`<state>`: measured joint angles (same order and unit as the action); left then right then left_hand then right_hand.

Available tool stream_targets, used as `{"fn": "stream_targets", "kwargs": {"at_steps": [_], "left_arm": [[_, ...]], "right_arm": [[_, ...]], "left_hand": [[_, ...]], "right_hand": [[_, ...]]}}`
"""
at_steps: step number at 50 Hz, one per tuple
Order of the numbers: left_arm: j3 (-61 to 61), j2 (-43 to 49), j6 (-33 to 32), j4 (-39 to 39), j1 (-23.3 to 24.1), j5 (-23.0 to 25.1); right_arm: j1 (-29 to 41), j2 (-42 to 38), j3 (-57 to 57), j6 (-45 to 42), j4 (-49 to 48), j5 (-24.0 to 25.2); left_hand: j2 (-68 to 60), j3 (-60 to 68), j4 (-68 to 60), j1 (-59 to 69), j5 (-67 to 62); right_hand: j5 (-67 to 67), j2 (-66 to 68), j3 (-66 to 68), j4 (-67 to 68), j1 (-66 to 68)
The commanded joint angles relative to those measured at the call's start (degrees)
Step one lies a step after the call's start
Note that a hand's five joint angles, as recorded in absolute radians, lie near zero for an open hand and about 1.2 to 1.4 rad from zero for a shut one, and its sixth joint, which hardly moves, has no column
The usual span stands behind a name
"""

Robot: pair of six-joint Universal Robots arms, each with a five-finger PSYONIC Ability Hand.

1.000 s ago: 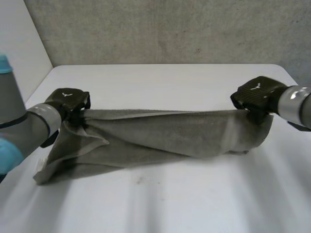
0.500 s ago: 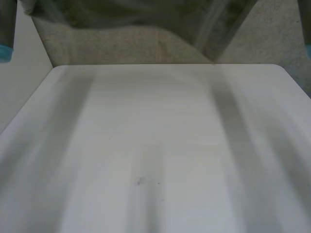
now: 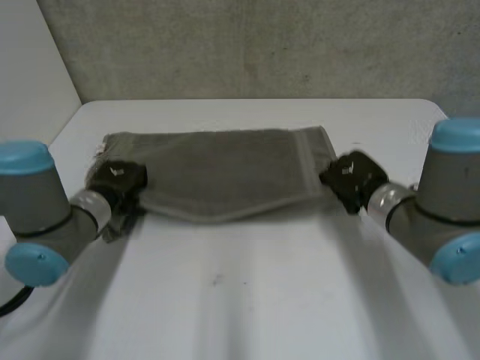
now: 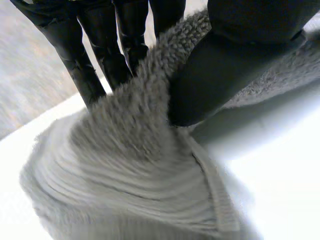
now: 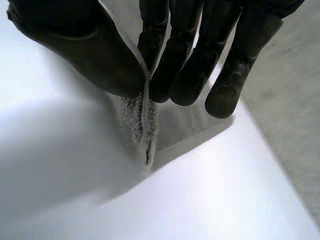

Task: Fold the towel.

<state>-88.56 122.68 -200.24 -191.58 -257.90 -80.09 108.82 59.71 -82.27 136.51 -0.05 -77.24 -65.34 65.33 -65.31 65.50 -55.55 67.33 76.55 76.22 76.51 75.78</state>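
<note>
The grey-green towel (image 3: 225, 172) lies spread flat on the far half of the white table (image 3: 247, 300), its near edge sagging slightly toward me in the middle. My left hand (image 3: 116, 178) is at the towel's near left corner; in the left wrist view the thumb (image 4: 220, 75) and fingers pinch the bunched towel (image 4: 135, 175) between them. My right hand (image 3: 352, 176) is at the near right corner. In the right wrist view its thumb (image 5: 90, 45) and fingers clamp the doubled edge of the towel (image 5: 145, 125), which stands up from the table.
A grey wall (image 3: 262, 45) rises behind the table's far edge and a white panel (image 3: 30, 75) stands at the far left. Bare tabletop stretches from the towel's near edge toward me. Both forearms reach inward over the table's front corners.
The towel, earlier held stretched low between both hands, was swung up out of sight and now lies spread flat farther back. Both hands have come down at its near corners.
</note>
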Motion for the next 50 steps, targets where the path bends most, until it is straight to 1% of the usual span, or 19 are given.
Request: {"fn": "stream_targets", "kwargs": {"at_steps": [1,3,4,5,6,7,8,9,10,11,13,22,28,30,36,39,41,44,50], "left_arm": [[-3.11,0.89,-13.07,0.15,-0.24,0.03],[-3.63,-1.82,-14.22,0.24,-1.11,-0.06],[-3.64,-1.83,-14.22,0.24,-1.12,-0.06],[-3.81,-3.66,-14.04,0.15,-1.2,-0.06],[-4.07,-5.33,-13.78,0.15,-1.2,-0.06],[-4.07,-5.35,-13.78,0.15,-1.2,-0.06],[-4.68,-6.83,-13.43,0.06,-1.12,-0.15],[-4.69,-6.84,-13.43,0.06,-1.12,-0.15],[-5.21,-8.32,-12.9,0.06,-0.94,-0.06],[-5.91,-9.73,-12.29,0.06,-0.85,-0.06],[-6.7,-10.96,-11.41,0.06,-0.76,-0.06],[-14.52,-13.96,-5.87,0.15,-0.41,-0.06],[-19.1,-15.19,-4.72,0.15,-0.59,-0.15],[-21.9,-17.81,-4.64,-0.02,-1.03,-0.5],[-25.43,-20.2,-4.11,-1.08,-1.29,-0.59],[-27.1,-20.55,-3.93,-3.89,-1.82,-0.77],[-28.5,-20.47,-3.93,-7.65,-2.69,-0.85],[-28.86,-19.85,-3.93,-9.34,-2.96,-0.94],[-28.42,-15.63,-4.02,-14.79,-3.22,-0.94]], "right_arm": [[-0.72,2.52,-6.67,-1.68,-0.3,-2.48],[-0.89,6.46,-9.38,-1.42,-0.48,-2.48],[-0.9,6.48,-9.4,-1.42,-0.48,-2.48],[-1.16,8.13,-10.7,-0.9,-1.0,-2.48],[-1.68,9.62,-11.76,-0.11,-1.7,-2.57],[-1.69,9.64,-11.77,-0.1,-1.71,-2.57],[-2.3,10.94,-12.82,1.03,-2.32,-2.57],[-2.3,10.96,-12.83,1.04,-2.33,-2.57],[-2.82,12.26,-13.96,2.26,-2.85,-2.57],[-3.35,13.49,-15.19,3.58,-3.38,-2.39],[-3.7,14.55,-16.24,4.98,-3.99,-2.3],[-5.9,17.46,-22.14,11.41,-6.19,-1.78],[-5.9,17.99,-22.76,11.59,-6.28,-1.78],[-5.9,17.99,-22.85,11.67,-6.37,-1.78],[-5.99,17.9,-23.29,11.59,-6.9,-1.78],[-6.26,17.9,-23.46,11.59,-7.07,-1.69],[-6.34,17.99,-23.72,11.59,-7.07,-1.16],[-6.43,17.9,-23.81,11.59,-7.07,-0.72],[-6.52,17.99,-24.34,11.68,-7.16,-0.02]], "left_hand": [[-7.28,7.29,-7.31,7.12,-7.07],[-4.28,4.29,-4.31,4.12,-4.07],[-4.25,4.26,-4.28,4.09,-4.04],[2.24,-2.24,2.21,-2.4,2.45],[16.13,-16.12,16.1,-16.29,16.34],[16.27,-16.26,16.24,-16.43,16.48],[32.59,-32.58,32.56,-32.75,32.8],[32.75,-32.75,32.72,-32.92,32.96],[43.25,-43.24,43.22,-43.41,43.46],[50.01,-50.0,49.98,-50.17,50.22],[52.58,-52.57,52.55,-52.74,52.79],[52.77,-52.76,52.74,-52.93,52.98],[52.44,-52.43,52.41,-52.6,52.65],[52.6,-52.59,52.57,-52.76,52.81],[52.77,-52.76,52.74,-52.93,52.98],[52.77,-52.76,52.74,-52.93,52.98],[52.61,-52.6,52.58,-52.77,52.82],[52.44,-52.43,52.41,-52.6,52.65],[51.76,-51.76,51.73,-51.92,51.97]], "right_hand": [[2.67,3.45,3.78,3.49,4.22],[2.67,3.45,3.78,3.49,4.22],[2.67,3.45,3.78,3.49,4.22],[2.67,3.45,3.78,3.49,4.22],[2.67,3.45,3.78,3.49,4.22],[2.67,3.45,3.78,3.49,4.22],[2.67,3.45,3.78,3.49,4.22],[2.67,3.45,3.78,3.49,4.22],[2.67,3.45,3.78,3.49,4.22],[2.67,3.45,3.78,3.49,4.22],[2.67,3.45,3.78,3.49,4.22],[2.67,3.45,3.78,3.49,4.22],[2.67,3.45,3.78,3.49,4.22],[2.67,3.45,3.78,3.49,4.22],[2.67,3.45,3.78,3.49,4.22],[2.67,3.45,3.78,3.49,4.22],[2.67,3.45,3.78,3.49,4.22],[2.67,3.45,3.78,3.49,4.22],[2.67,3.45,3.78,3.49,4.22]]}}
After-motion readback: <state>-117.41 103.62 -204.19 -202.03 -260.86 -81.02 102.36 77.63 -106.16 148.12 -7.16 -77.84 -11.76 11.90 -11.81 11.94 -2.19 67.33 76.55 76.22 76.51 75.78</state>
